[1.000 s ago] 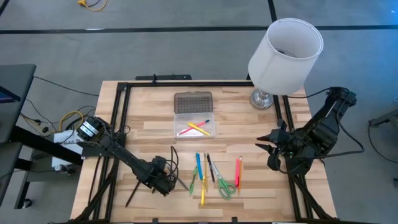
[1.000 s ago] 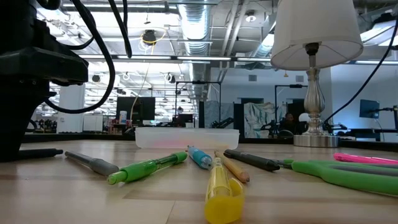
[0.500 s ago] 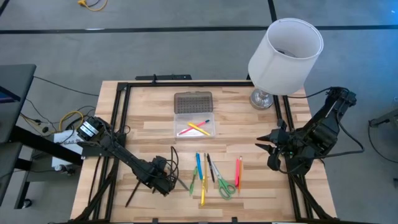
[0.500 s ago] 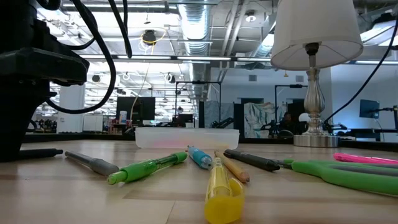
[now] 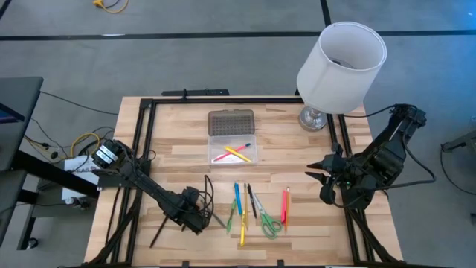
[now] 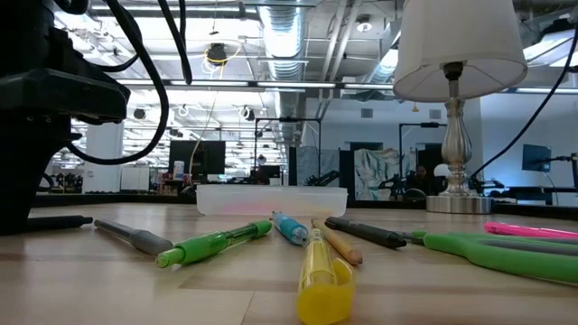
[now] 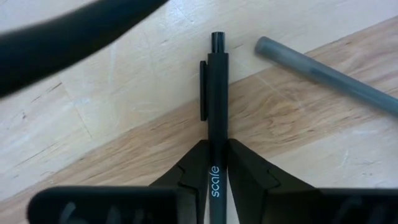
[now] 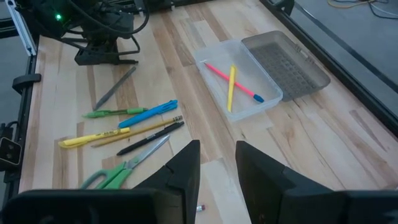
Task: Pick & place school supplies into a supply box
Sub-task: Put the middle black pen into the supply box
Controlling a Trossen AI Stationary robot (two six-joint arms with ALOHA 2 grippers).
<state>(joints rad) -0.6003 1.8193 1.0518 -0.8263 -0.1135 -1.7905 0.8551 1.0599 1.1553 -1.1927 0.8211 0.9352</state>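
Note:
A black pen (image 7: 215, 93) lies flat on the wooden table near the front left, and my left gripper (image 7: 215, 163) stands over it, shut on it; the high view shows the gripper (image 5: 182, 217) and the pen (image 5: 158, 232) together. A grey pen (image 7: 323, 74) lies just beside them. More pens, a yellow marker (image 5: 242, 227) and green scissors (image 5: 268, 222) lie in the front middle. The supply box (image 5: 233, 147) sits open at the table's centre with a pink and a yellow pen in it. My right gripper (image 8: 217, 163) hangs open above the right side. My left gripper pinches the black pen's barrel (image 7: 215, 146) between its two fingers, which come from above and point down, one on each long side. The pen's clip end (image 7: 216, 43) sticks out beyond the fingers. The pen lies flat on the table.
A lamp with a white shade (image 5: 342, 63) stands on its metal foot (image 5: 314, 117) at the far right corner. The box's grey lid (image 5: 231, 120) lies open behind the base. Bare wood shows between the box and the loose supplies.

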